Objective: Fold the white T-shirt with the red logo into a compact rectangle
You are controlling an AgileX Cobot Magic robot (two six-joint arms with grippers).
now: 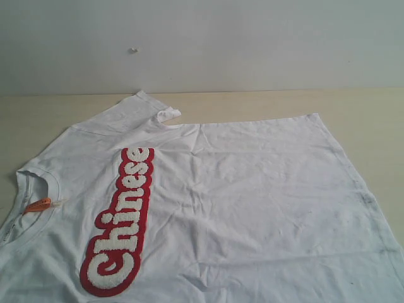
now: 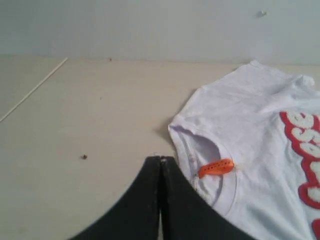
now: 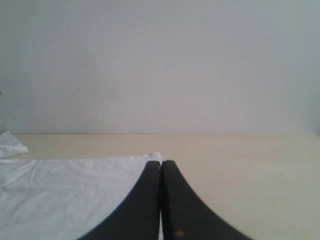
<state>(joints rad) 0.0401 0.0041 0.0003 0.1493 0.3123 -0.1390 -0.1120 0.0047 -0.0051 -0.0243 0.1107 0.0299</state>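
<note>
Left gripper: jaws pressed shut, nothing between them, at the collar on the side away from the logo; held clear above the cloth. Right gripper: jaws likewise shut and empty, in the air well above the table.

The shirt lies flat, chest up, on the table. The logo reads "Chinese" in fuzzy white letters with a thick red outline, the "C" nearest and the last "e" farthest. An orange tag sits inside the collar, beside the logo's "C" end (any print on it is too small to read). A dark speck lies on bare table beyond the collar from the logo. Past the logo's far end a sleeve spreads out, its cuff turned over. Beyond that, a pale wall with one small mark.
</note>
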